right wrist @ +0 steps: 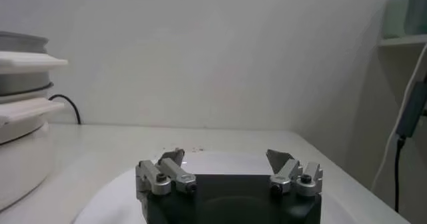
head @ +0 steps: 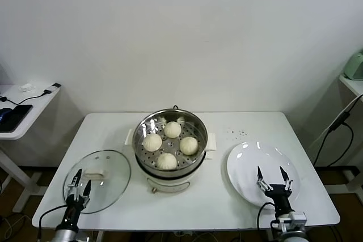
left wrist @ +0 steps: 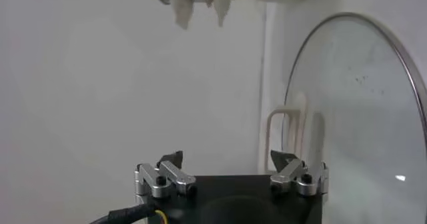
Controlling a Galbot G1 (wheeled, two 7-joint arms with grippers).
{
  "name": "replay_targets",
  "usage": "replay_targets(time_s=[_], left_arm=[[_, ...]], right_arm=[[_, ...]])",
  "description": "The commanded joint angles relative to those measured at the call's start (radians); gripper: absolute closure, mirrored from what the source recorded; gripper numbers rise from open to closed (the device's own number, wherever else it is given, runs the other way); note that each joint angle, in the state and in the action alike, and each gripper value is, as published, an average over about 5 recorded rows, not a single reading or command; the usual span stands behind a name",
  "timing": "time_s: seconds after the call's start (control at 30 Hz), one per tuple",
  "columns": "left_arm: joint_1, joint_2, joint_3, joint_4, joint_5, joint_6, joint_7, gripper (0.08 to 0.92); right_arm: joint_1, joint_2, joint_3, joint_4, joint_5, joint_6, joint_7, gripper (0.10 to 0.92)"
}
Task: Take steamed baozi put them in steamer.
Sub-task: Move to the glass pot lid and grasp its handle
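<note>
Several cream-white steamed baozi [head: 166, 161] sit on the perforated tray inside the steel steamer [head: 143, 123] on its cream base at the table's middle. My left gripper [head: 79, 185] is open and empty, low at the front left over the near edge of the glass lid [head: 110, 171]; in the left wrist view it [left wrist: 228, 158] faces the lid's white handle [left wrist: 285, 135]. My right gripper [head: 271, 174] is open and empty over the near part of the bare white plate [head: 249, 160]; in the right wrist view it [right wrist: 226, 155] hangs just above the plate [right wrist: 220, 160].
The steamer's side [right wrist: 20, 139] shows in the right wrist view, with a black cable [right wrist: 67, 105] behind it. A side table [head: 25, 103] with a cable stands at the far left, a shelf [head: 353, 77] with a hanging cable at the right. Small crumbs [head: 235, 134] lie behind the plate.
</note>
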Motion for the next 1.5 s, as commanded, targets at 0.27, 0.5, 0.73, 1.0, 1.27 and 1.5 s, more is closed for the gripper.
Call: replay_targets(time_s=[0.27,0.5,0.73,1.0,1.27,1.5], left_arm=[[-0.139,-0.021,0.022,0.122,0.129,0.043,-0.028,0.177],[-0.164,-0.027,0.025,0.157,0.136,0.067,-0.03,0.177],[-0.155,-0.021,0.027,0.159,0.133,0.071,-0.025,0.189],[-0.148,-0.018,0.03,0.15,0.143,0.062,-0.02,0.396],[-0.149,-0.027,0.035,0.166,0.151,0.063,-0.023,0.621],[-0.142,-0.037,0.01,0.111,0.117,0.061,-0.015,0.824]], right_arm=[[-0.019,0.029,0.013,-0.01,-0.02,0.001,0.009,0.203],[-0.026,0.033,0.018,-0.004,-0.022,0.002,0.007,0.203],[-0.032,0.041,0.015,-0.002,-0.031,0.003,0.006,0.203],[-0.034,0.038,0.013,0.004,-0.039,0.002,0.006,0.203],[-0.034,0.033,0.016,0.011,-0.05,-0.003,0.008,0.203],[-0.036,0.038,0.015,0.012,-0.053,-0.001,0.007,0.203]])
